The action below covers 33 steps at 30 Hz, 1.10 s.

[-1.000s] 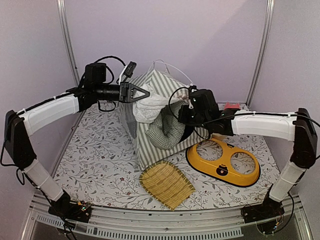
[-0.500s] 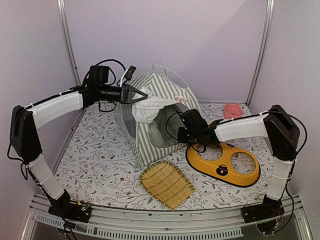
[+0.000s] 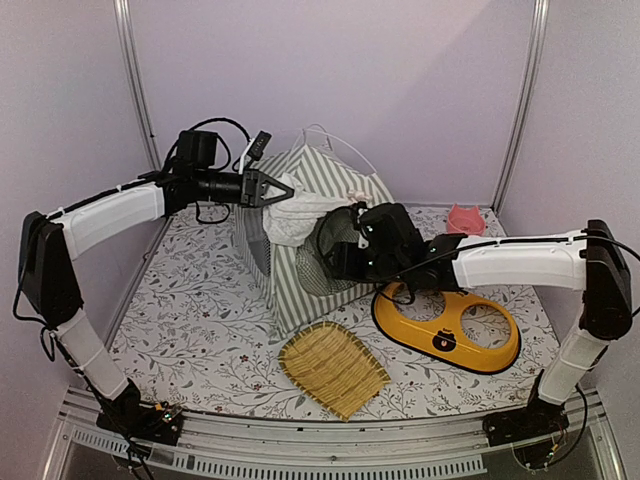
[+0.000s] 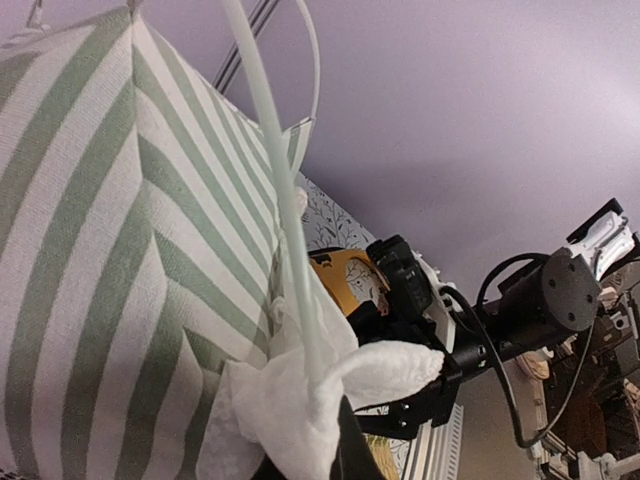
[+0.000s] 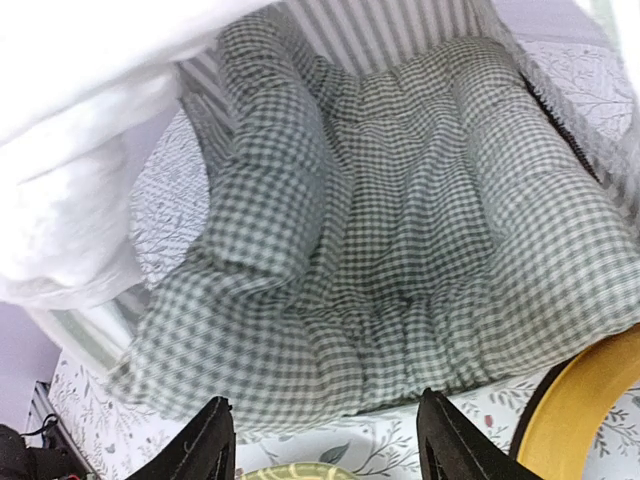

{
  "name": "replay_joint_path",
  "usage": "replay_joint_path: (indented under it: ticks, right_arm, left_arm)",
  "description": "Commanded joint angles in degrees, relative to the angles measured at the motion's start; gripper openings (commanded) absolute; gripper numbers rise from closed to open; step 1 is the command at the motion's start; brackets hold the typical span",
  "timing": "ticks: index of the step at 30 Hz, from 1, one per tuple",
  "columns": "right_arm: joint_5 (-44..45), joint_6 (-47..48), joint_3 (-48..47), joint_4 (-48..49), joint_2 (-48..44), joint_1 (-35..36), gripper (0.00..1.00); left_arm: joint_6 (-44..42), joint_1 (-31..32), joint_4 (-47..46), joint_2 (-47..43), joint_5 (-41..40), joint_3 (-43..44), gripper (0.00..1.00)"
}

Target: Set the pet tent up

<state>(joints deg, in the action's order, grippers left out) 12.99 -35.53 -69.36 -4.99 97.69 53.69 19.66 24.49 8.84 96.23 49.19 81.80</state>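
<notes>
Top external view: a floral-clothed table [image 3: 190,320] carries the pet tent [image 3: 322,172], which stands upright at the back centre with its doorway turned toward the right arm. Its white lace curtain [image 3: 290,220] is bunched up and lifted off the doorway. Inside lies a green checked cushion [image 5: 400,230] (rumpled, one side rolled up against the tent wall). Just right of the tent sits a yellow two-hole feeder [image 3: 452,318], and in front of it a woven bamboo tray [image 3: 333,370]. The left gripper [image 3: 285,188] is clamped tight on the curtain. The right gripper [image 5: 323,405] hovers at the doorway, jaws wide apart, holding nothing. A pink bowl [image 3: 465,220] sits back right.
</notes>
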Motion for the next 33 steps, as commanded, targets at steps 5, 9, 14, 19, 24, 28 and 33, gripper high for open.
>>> replay_joint_path:
  ticks: [5,9,14,19,24,28,33]
  right_arm:
    - [-12.04,-5.42,0.85,15.03,3.01,-1.45,0.70]
    - [-18.67,-9.44,-1.91,23.80,12.20,-4.10,0.47]
    - [-21.90,-11.80,-6.17,27.45,21.89,-3.20,0.33]
    - [-20.35,-14.11,-7.96,23.00,29.47,-1.95,0.33]
    - [-16.21,-13.26,-8.47,16.68,31.32,-2.11,0.52]
    - [-20.87,-12.53,-5.24,23.74,27.33,-4.11,0.56]
    - [-36.12,-17.48,-6.45,39.68,28.59,-9.33,0.52]
  left_arm:
    - [-0.89,0.62,4.14,0.43,-3.83,-1.91,0.00]
    - [0.40,1.20,2.61,0.73,-3.41,-2.23,0.00]
    - [0.45,2.19,3.58,1.82,-3.11,0.10,0.00]
    - [1.41,3.29,4.28,1.61,-2.60,2.10,0.00]
    - [4.93,4.12,1.37,0.10,-1.03,2.75,0.00]
    - [5.16,4.78,0.30,-0.34,-0.41,2.03,0.00]
    - [5.90,4.91,-3.24,-0.93,2.01,-2.34,0.00]
